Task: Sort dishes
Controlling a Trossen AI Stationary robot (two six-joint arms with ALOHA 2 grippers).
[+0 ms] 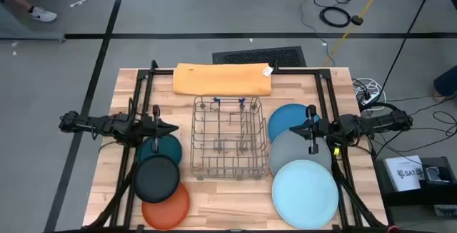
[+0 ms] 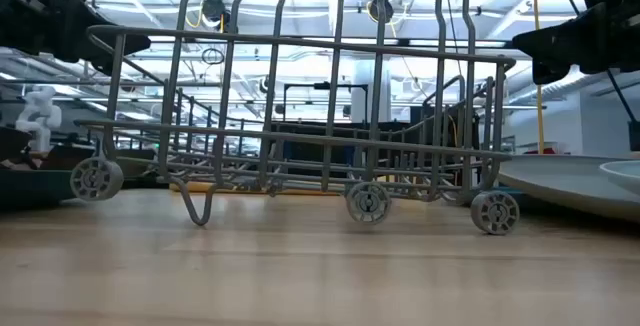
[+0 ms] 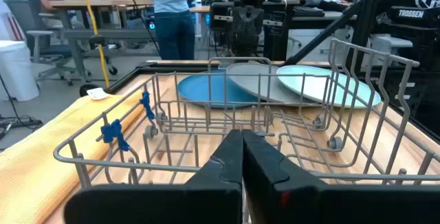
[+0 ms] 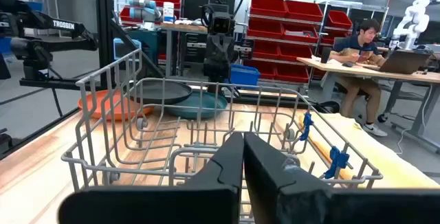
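Nothing is racked yet: your left claw [image 1: 173, 127] and right claw [image 1: 294, 126], both clenched and empty, flank the bare metal wire rack [image 1: 227, 139]. Next, release one above the round matte dark teal plate [image 1: 158, 147] just beneath the left claw.

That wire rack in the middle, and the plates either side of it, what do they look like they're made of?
The wire rack looks like thin metal rod with a dull grey finish, possibly coated; it has small wheel-like feet. The plates, such as the light blue plate and the black plate, look matte with no glare, so plastic or unglazed ceramic; the pictures cannot settle which.
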